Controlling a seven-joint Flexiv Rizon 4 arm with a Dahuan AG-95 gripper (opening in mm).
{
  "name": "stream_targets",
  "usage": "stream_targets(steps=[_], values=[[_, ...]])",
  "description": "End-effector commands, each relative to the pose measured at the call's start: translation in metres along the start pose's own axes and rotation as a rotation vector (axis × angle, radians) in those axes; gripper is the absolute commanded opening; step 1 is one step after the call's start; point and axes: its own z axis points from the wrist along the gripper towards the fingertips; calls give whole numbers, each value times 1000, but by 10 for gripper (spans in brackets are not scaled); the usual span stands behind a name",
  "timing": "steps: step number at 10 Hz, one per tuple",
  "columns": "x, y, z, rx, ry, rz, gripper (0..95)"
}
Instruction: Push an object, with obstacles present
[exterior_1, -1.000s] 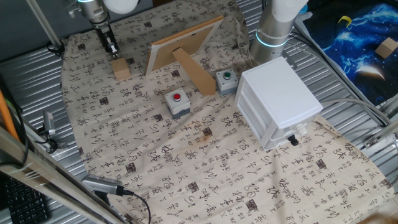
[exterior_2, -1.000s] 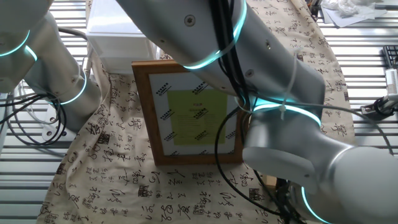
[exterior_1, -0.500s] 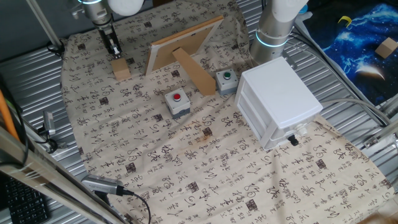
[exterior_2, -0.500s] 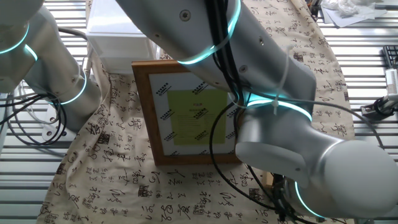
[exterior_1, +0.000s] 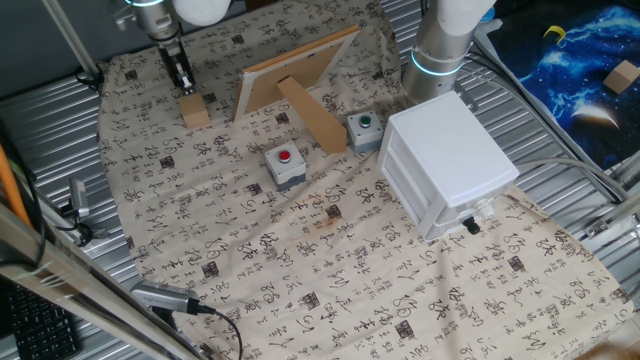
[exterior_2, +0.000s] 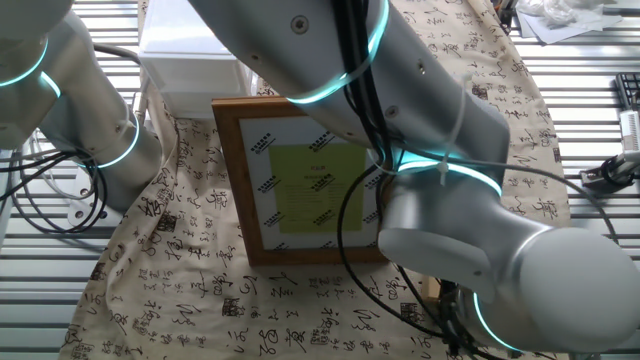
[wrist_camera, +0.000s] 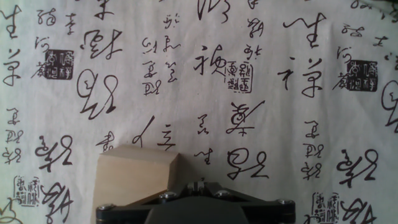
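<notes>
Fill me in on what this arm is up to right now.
The arm has brought its tool down right behind the small wooden block at the far corner of the patterned cloth, seemingly set to push it. In the hand view the block sits just ahead of the tool. Nearby stand the wooden picture frame, the red-button box, the green-button box and the white drawer cabinet.

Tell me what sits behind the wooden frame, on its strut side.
Behind the wooden frame its strut leans down to the cloth, beside the green-button box. The frame's front is hidden from this view.
</notes>
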Motion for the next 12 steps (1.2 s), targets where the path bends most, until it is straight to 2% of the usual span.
stream_targets(steps=[1,12], values=[[-1,2,-1,0,0,4,0],[-11,26,1,-13,-14,35,0]])
